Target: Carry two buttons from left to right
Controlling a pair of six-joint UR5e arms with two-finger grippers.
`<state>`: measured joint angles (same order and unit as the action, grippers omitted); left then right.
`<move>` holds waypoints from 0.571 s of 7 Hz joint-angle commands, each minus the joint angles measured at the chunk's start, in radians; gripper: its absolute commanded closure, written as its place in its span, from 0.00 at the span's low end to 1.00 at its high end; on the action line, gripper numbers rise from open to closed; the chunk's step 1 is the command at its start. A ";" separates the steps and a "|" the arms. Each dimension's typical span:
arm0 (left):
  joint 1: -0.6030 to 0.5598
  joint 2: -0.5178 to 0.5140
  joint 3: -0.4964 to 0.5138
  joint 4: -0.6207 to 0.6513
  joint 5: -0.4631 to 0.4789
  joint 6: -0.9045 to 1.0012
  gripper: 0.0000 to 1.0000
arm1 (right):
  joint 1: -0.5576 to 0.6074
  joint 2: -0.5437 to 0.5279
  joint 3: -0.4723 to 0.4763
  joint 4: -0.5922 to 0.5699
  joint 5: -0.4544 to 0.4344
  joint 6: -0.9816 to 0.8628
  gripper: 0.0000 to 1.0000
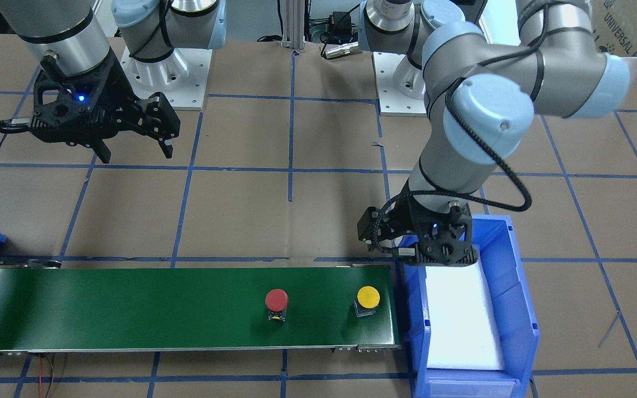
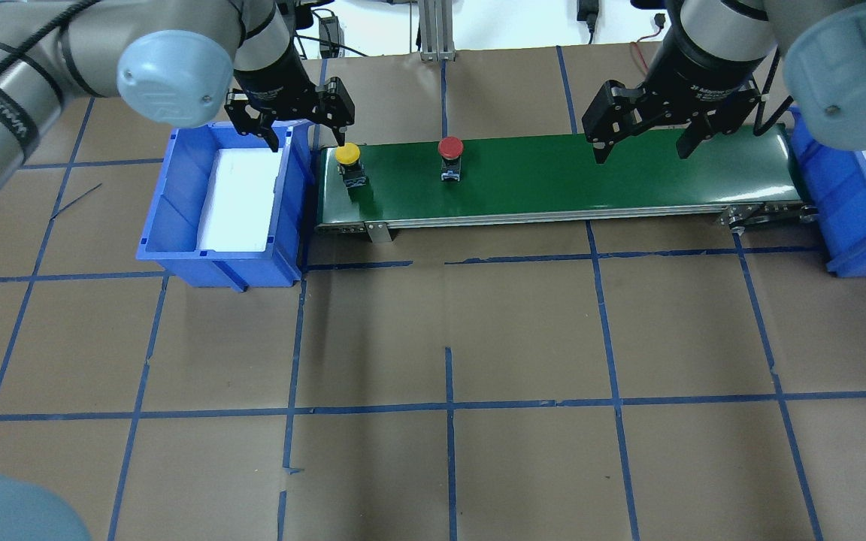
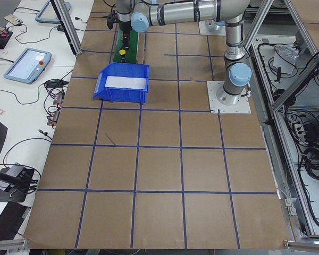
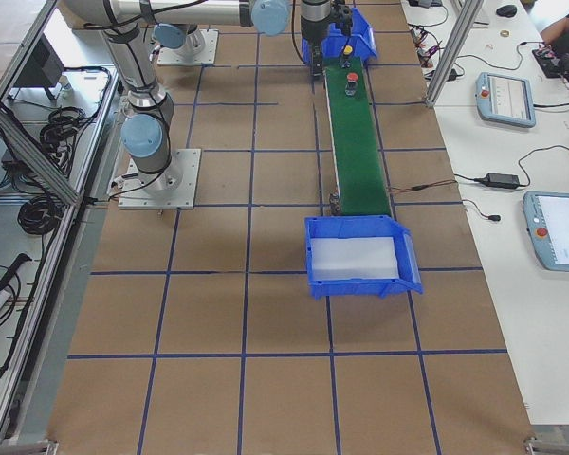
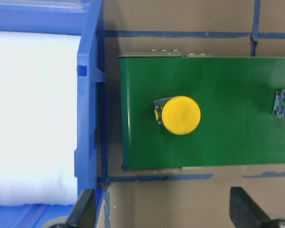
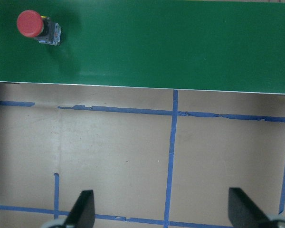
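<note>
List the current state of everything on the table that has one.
yellow button: upright on the green belt, left end, ungripped
red button: upright, nearer the belt's middle, ungripped
left hand: open, empty, near the yellow button
right hand: open, empty, over the table beside the belt
left bin: foam pad only
right bin: foam pad only

Papered table (image 2: 448, 466) carries green conveyor (image 2: 628, 180); blue bin (image 2: 177, 259) beneath left gripper (image 2: 305, 140) at one end, second bin (image 2: 854, 255) outboard of right gripper (image 2: 642, 154).
</note>
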<state>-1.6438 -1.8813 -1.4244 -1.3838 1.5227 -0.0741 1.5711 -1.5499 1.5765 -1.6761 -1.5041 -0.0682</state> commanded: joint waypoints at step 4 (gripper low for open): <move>0.091 0.274 -0.114 -0.293 0.053 0.071 0.00 | -0.037 0.085 -0.139 0.116 -0.007 -0.016 0.00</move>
<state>-1.5540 -1.6400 -1.5171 -1.6588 1.5536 -0.0133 1.5419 -1.4700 1.4479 -1.5696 -1.5122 -0.0814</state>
